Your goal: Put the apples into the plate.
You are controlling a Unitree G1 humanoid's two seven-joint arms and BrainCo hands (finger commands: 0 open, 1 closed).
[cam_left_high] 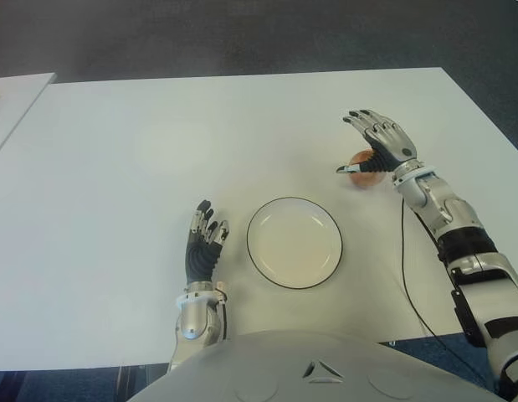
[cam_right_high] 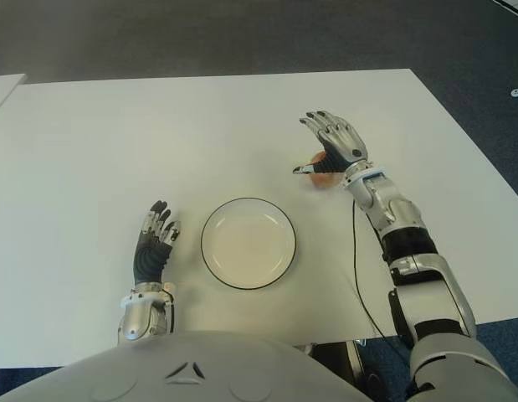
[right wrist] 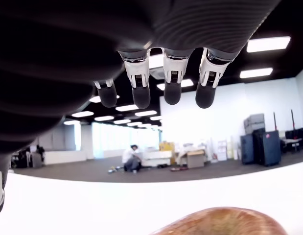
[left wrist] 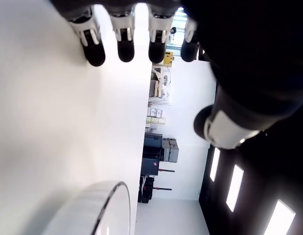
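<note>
Hovering right hand [cam_left_high: 377, 141] over reddish-orange apple [cam_left_high: 364, 167].

We find no readable text, labels, brands or nos. in any view. The table [cam_left_high: 158, 134], plate [cam_left_high: 294, 243] and apple [cam_left_high: 362, 167] carry no markings. Boxes and cabinets in the room behind, seen in the wrist views, are too small to read.

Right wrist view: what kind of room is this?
Probably a large open office or lab: rows of ceiling light panels, stacked cardboard boxes, and a person crouching far across the grey floor.
</note>
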